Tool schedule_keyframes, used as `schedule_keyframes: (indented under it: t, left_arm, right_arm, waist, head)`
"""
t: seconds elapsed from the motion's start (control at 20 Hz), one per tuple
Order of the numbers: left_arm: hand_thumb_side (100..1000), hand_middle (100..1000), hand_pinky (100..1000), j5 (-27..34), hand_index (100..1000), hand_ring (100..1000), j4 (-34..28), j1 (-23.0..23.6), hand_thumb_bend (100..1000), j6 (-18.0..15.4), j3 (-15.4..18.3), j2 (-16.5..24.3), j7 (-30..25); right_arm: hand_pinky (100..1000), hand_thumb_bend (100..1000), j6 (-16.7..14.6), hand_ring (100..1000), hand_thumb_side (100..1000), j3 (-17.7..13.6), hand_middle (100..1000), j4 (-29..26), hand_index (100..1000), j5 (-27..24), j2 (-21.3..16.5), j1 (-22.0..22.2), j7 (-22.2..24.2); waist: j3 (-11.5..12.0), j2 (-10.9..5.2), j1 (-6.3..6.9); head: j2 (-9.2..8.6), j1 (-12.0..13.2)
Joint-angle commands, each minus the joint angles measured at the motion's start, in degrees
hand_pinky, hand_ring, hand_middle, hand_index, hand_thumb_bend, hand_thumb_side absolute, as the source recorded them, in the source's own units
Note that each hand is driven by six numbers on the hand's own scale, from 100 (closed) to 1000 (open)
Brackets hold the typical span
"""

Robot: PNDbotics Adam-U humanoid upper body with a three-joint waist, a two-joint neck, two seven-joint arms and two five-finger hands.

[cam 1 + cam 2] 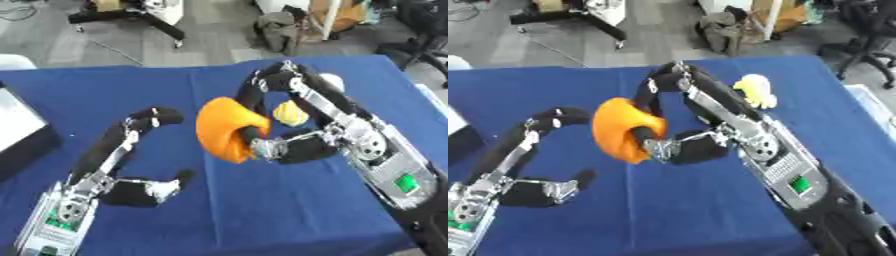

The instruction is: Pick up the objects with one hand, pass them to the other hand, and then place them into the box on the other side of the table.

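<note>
An orange rounded object [223,129], curved like a thick peel or cap, is held above the blue table [262,215] near the middle. My right hand [293,145] is shut on it, fingers curled over its top and thumb tucked into its open hollow. My left hand [131,165] is just left of it, apart from it, with fingers and thumb spread and nothing between them. A small yellow object [754,90] lies on the cloth behind my right hand.
A box with a pale top and black side [22,132] stands at the table's left edge. A white object [331,80] shows behind my right arm. Beyond the table's far edge are stands, bags and a chair on the floor.
</note>
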Motion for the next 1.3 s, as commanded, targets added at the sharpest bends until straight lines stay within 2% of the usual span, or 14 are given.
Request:
schedule_keyframes:
  t: [0.05,0.6,1.0,1.3]
  left_arm:
    - [496,812,912,0.6,856,931,-0.2,-1.5,418,0.1,-0.2,-0.6,1.3]
    - [490,812,916,2.8,852,933,0.8,-2.8,409,1.0,-0.6,-2.3,3.8]
    - [476,808,909,5.0,854,925,-1.6,-3.1,426,-1.2,-1.8,-0.9,-0.2]
    - [473,806,906,6.3,855,922,-3.8,-3.0,435,-1.7,-2.3,0.5,-2.4]
  right_arm:
    - [642,100,0.2,619,100,0.1,303,-1.2,144,-1.3,-0.1,-0.9,0.8]
    - [638,100,1.7,624,124,2.2,302,-1.2,141,-4.2,0.4,-1.1,3.3]
    - [636,100,3.0,623,138,1.9,302,-1.2,141,-4.6,0.4,-1.2,3.1]
    - [617,100,4.6,612,112,1.3,289,-1.2,133,-3.6,0.2,-0.9,1.3]
  waist:
    - [0.1,-0.47,-0.02]
    - [0.1,-0.43,-0.17]
    - [0.0,-0.33,-0.12]
    - [0.0,-0.32,-0.07]
  head:
    - [-0.14,-0.2]
    - [-0.14,-0.5]
    - [-0.14,-0.7]
    - [-0.14,-1.0]
